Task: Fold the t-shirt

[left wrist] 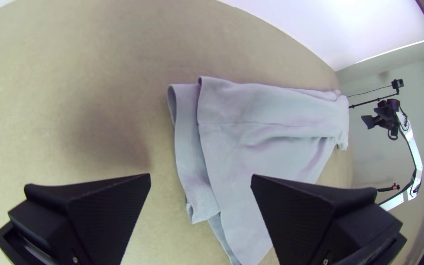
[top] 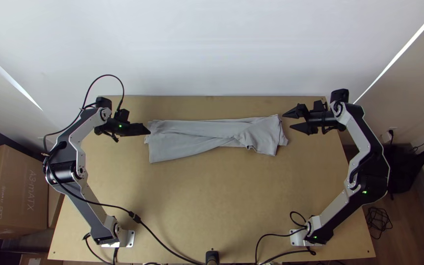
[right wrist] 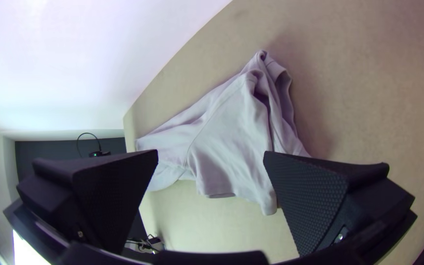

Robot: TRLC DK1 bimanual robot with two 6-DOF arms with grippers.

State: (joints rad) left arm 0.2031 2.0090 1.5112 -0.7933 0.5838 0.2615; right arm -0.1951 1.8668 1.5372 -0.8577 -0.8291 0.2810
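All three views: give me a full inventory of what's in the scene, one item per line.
T-shirt: one, light grey, folded into a long strip, far half of table
Table: one, light wood, centre
Cables: several, black, along left arm, at table's near edge and on floor
Wall: white, beyond table
Cardboard box: at least one, brown, left of table
Left arm, right arm: silver-grey, black joints
Left gripper, right gripper: black, open, at shirt's opposite ends

T-shirt point(top: 187, 145), grey: one. Left gripper point(top: 148, 130) and right gripper point(top: 287, 120), black: two. Fingers point(left wrist: 106, 211), wide, flat: four, two per gripper. Arms point(top: 361, 131), jointed: two. Base plates point(top: 131, 239): two. Table point(top: 197, 196), wooden: one.
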